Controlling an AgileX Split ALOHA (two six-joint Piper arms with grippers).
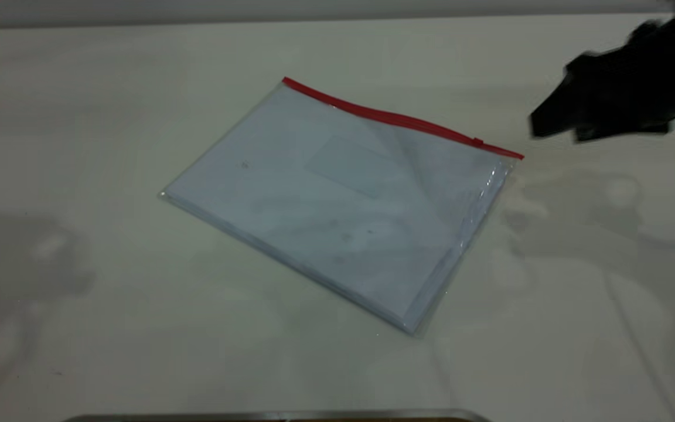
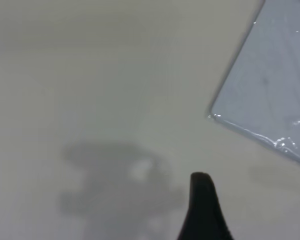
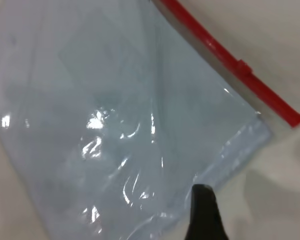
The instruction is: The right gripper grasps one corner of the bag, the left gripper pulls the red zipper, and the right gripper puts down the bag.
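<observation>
Bag point(image 1: 337, 205) flat on table point(image 1: 109, 328), centre, red zipper point(image 1: 396, 117) along far edge, slider point(image 1: 477, 142) near right end. Right gripper point(image 1: 554, 126) hovers just right of that zipper corner point(image 1: 516, 156), holding nothing; jaw opening unclear. Left gripper point(image 2: 204, 210) over bare table by near-left corner, open, how wide unclear.

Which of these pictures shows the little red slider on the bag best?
The right wrist view: the slider tab sits close and clear on the red zipper. The exterior view shows it only as a tiny bump. The left wrist view misses it.
</observation>
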